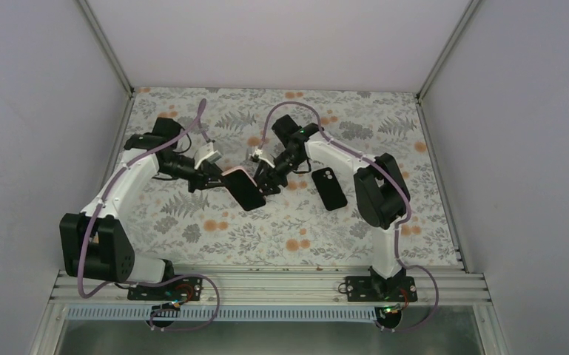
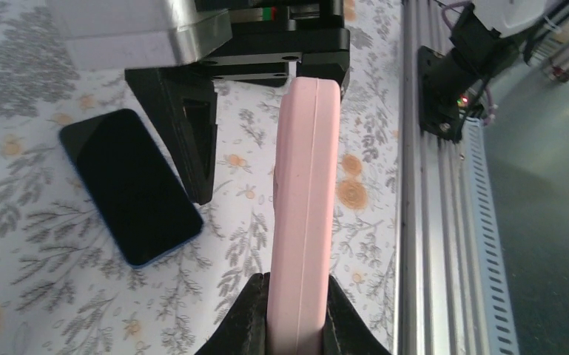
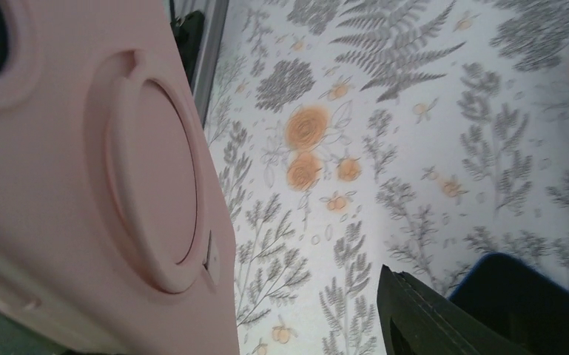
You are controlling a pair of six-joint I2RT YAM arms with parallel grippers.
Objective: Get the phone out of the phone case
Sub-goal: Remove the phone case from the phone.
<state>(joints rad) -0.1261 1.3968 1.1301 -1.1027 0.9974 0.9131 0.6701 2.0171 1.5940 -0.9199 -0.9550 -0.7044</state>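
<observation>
My left gripper is shut on the pink phone case and holds it tilted above the table's middle. The phone shows as a black screen inside the case. In the left wrist view the case stands edge-on between my fingers. My right gripper is open at the case's far end. In the right wrist view the case's back, with a raised ring, fills the left side. One right finger stands apart from it; the other is hidden.
A black slab with a blue edge lies flat on the flowered table beneath the right gripper. It also shows in the left wrist view. The aluminium rail runs along the near edge, and white walls close in three sides.
</observation>
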